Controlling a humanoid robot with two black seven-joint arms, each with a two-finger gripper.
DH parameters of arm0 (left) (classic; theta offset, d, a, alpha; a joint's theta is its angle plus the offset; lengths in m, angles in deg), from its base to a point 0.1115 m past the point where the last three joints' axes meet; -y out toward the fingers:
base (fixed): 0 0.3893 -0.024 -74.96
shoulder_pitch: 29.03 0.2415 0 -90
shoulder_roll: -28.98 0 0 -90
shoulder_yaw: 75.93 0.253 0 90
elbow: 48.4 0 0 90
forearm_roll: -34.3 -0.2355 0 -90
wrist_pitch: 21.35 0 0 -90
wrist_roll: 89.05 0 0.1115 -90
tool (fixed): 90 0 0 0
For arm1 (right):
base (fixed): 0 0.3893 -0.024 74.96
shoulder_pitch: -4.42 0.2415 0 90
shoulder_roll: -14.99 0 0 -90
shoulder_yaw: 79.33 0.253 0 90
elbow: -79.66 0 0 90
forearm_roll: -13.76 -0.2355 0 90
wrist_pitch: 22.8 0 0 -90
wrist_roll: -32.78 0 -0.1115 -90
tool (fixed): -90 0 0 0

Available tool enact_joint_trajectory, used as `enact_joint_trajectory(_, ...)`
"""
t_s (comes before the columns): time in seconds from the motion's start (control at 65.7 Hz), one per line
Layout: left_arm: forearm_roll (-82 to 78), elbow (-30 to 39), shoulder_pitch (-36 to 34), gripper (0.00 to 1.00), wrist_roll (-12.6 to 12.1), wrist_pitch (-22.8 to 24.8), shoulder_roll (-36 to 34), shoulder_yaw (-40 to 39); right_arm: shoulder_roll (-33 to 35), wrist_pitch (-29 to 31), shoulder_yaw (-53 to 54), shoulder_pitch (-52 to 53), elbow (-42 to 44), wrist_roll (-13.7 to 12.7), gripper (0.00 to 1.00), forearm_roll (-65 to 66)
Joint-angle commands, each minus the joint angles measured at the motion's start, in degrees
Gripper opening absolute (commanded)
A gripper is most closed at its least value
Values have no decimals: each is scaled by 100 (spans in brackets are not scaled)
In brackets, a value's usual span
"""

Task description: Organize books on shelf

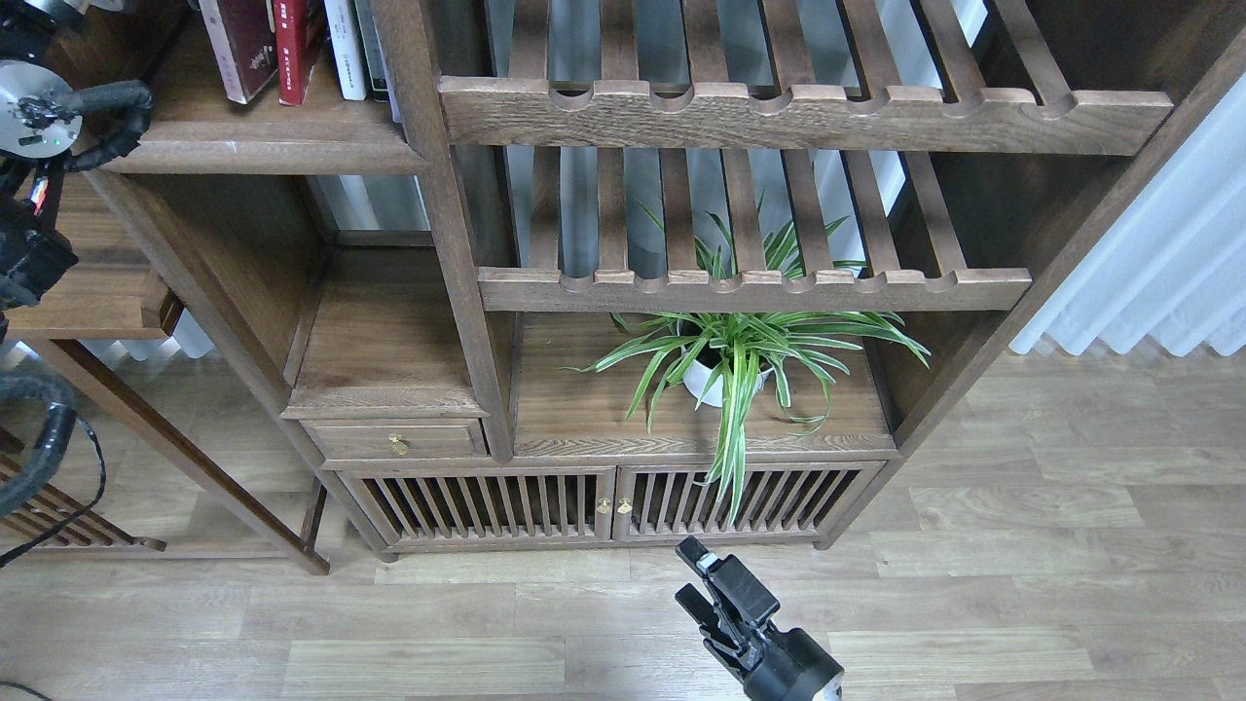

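A dark maroon book stands tilted on the shelf, the dark-brown board with a moulded front edge at top left. Its top is cut off by the frame edge. It leans beside a red book, which stands next to white and dark books. No lime-yellow book shows. My left arm's wrist with a silver disc is at the far left of the shelf; its gripper is out of view above the frame. My right gripper is low over the floor, open and empty.
Two slatted racks with scalloped rails fill the cabinet's right bay. A potted spider plant stands on the lower board. A small drawer and slatted doors are below. A side table is at left.
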Motion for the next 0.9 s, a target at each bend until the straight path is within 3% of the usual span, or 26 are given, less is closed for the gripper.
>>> enact_joint_trajectory(0.0, 36, 203, 152, 71, -1, 0, -20, -58, -8, 0, -8, 2, 0, -9, 100, 0)
enact_joint_trajectory(0.426, 80, 1609, 1206, 80, -176, 0, -55, -893, 0, 0, -25, 10, 0, -9, 100, 9)
enact_joint_trajectory(0.502, 194, 1838, 1399, 80, -413, 0, -55, -1086, 0, 0, -25, 2, 0, -9, 100, 0)
enact_joint_trajectory(0.624, 711, 2364, 1874, 81, -1037, 0, -55, -1350, 0, 0, -34, -16, 0, -9, 100, 9)
enact_joint_trajectory(0.883, 1213, 3586, 2753, 82, -1644, 0, -55, -1763, -9, 0, -25, 28, -70, -9, 100, 0)
